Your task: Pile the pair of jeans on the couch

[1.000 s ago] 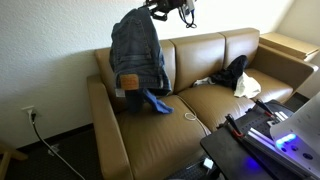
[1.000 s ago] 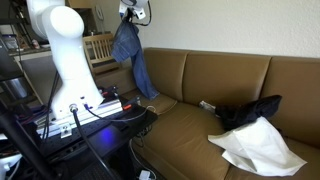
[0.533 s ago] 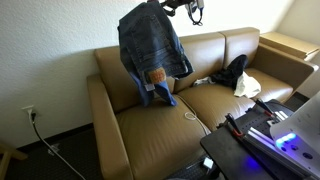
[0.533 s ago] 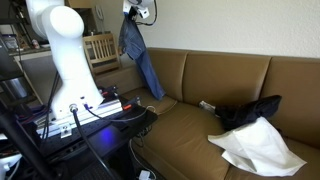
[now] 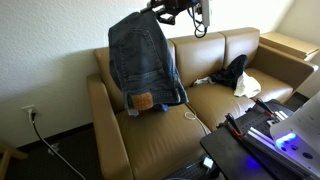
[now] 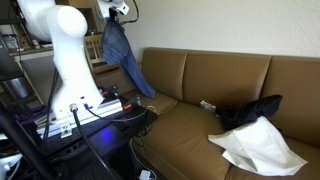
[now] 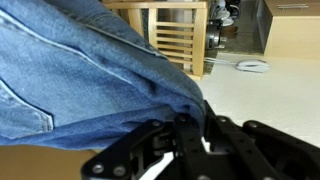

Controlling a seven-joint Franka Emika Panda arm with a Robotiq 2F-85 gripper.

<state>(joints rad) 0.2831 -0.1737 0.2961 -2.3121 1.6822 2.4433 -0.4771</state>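
Note:
The pair of jeans (image 5: 145, 62) hangs in the air above the couch, held up by my gripper (image 5: 163, 13). The denim is medium blue with a tan waistband patch low down. In an exterior view the jeans (image 6: 122, 55) dangle from the gripper (image 6: 112, 14) beside the couch's near end. In the wrist view the denim (image 7: 80, 75) fills the left side, pinched between the black jaws (image 7: 190, 125). The tan-brown couch (image 5: 150, 135) lies below the jeans; it also shows in an exterior view (image 6: 190, 120).
A black item (image 5: 232, 70) and a white cloth (image 5: 247, 86) lie on the far seat cushion; both also show in an exterior view (image 6: 250, 112) (image 6: 258, 148). A white cable (image 5: 193, 114) lies on the seat. Electronics with blue light (image 5: 265, 128) stand in front. A wooden chair (image 6: 98, 47) stands behind.
The gripper has swung the hanging jeans sideways and they have turned; the tan patch now hangs lower, over the couch's left seat.

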